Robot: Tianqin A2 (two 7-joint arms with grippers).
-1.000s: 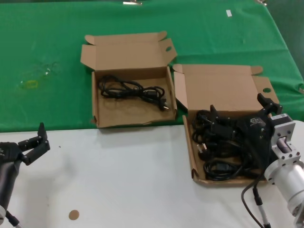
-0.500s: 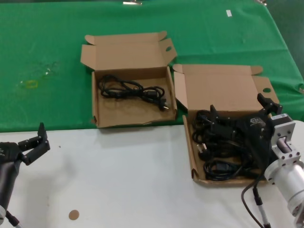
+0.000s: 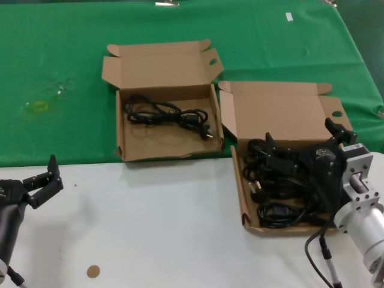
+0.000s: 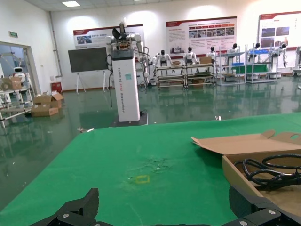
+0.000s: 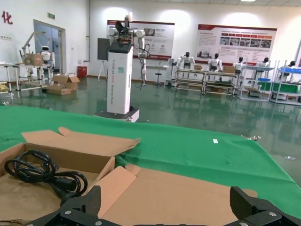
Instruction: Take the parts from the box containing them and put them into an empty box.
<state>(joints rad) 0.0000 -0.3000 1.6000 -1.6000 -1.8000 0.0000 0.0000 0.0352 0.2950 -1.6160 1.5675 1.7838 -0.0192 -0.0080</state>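
The box containing them (image 3: 245, 198) sits at the right, low-walled, lid open, with several black cords (image 3: 277, 186) piled inside. My right gripper (image 3: 301, 134) hangs open just over that pile, nothing between its fingers. In the right wrist view the right gripper (image 5: 165, 203) faces the open lid (image 5: 188, 193). The wider box (image 3: 120, 129) at centre left holds one coiled cord (image 3: 171, 114), also seen in the right wrist view as a coil (image 5: 44, 173). My left gripper (image 3: 41, 177) is parked open over the white table at the near left; the left gripper (image 4: 164, 213) faces the green cloth.
A green cloth (image 3: 60, 60) covers the far half of the table, with a small yellow mark (image 3: 37, 107) on it. The near half is white tabletop (image 3: 156, 228) with a brown round spot (image 3: 92, 271). A black cable (image 3: 321, 255) hangs by my right arm.
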